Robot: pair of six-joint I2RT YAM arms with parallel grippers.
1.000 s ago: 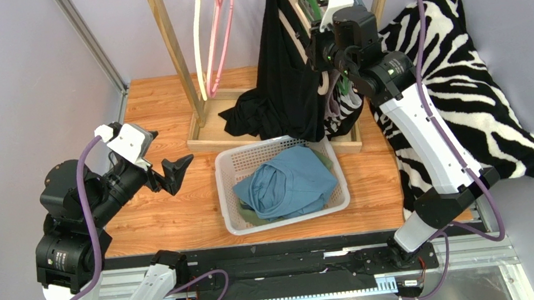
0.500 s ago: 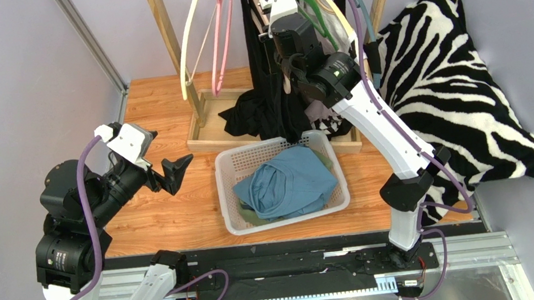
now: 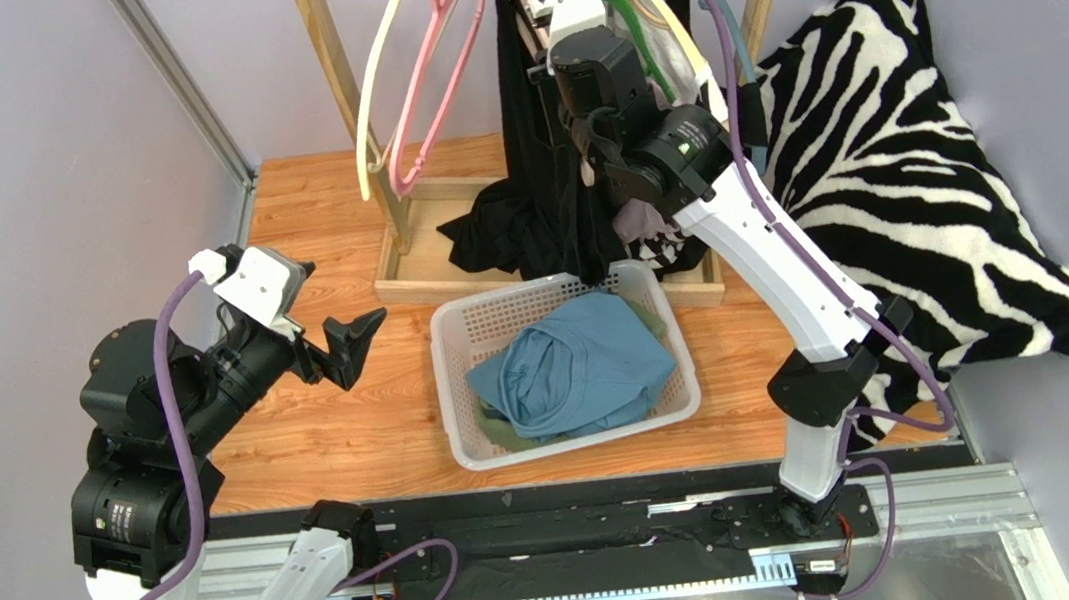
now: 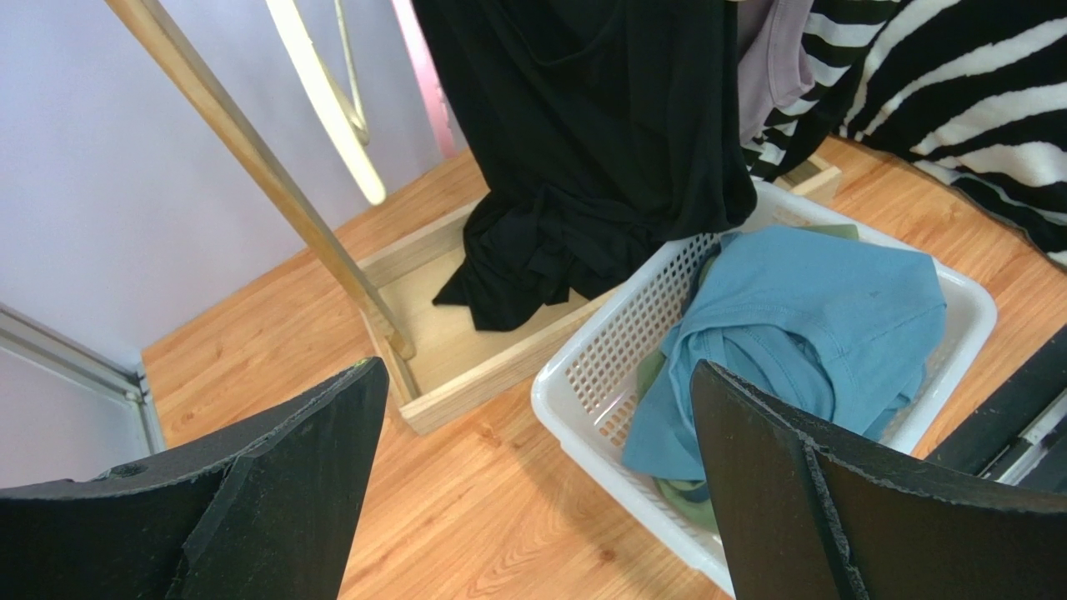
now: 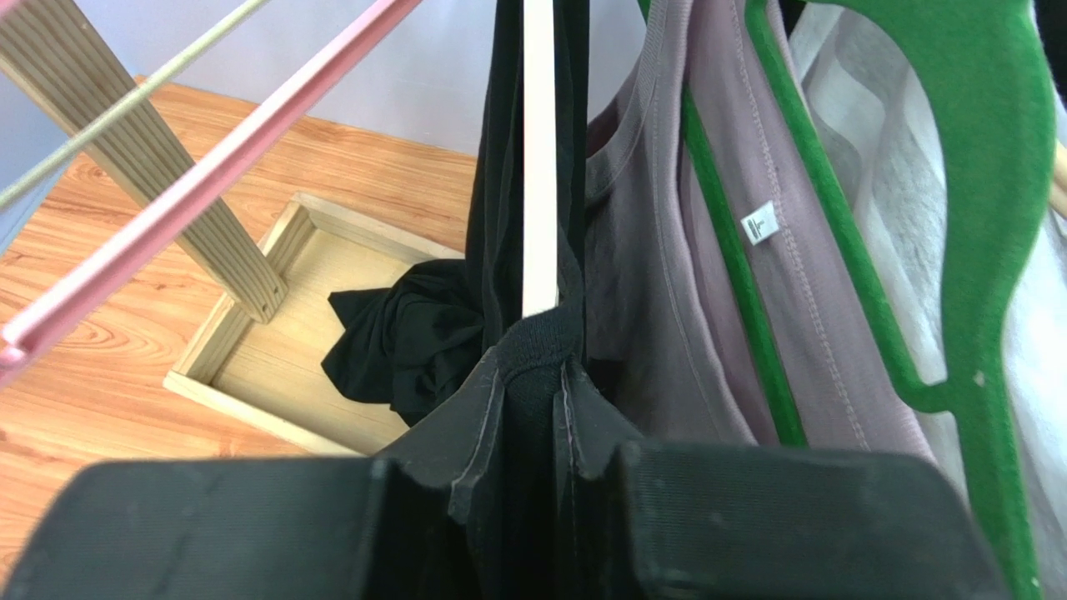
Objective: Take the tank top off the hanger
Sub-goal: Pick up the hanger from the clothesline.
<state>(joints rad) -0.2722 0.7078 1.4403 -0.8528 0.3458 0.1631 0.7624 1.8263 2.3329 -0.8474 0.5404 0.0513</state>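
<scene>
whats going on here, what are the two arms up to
The right gripper is up at the wooden rack, shut on the black tank top against its pale hanger. The top is not yet off the hanger. The left gripper is open and empty, hovering beside the white basket, which holds a blue garment.

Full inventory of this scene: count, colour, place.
wooden clothes rack: 1, tan, wooden table back
black tank top: 1, black, hanging on rack
white hanger: 1, white, inside tank top
pink hanger: 1, pink, rail left
cream hanger: 1, cream, beside pink
green hanger: 1, green, holding grey top
white mesh basket: 1, white, table centre
blue garment: 1, blue, in basket
zebra-print fabric: 1, black-white, right
left gripper: 1, black, open, left of basket
right gripper: 1, black, shut on tank top
</scene>
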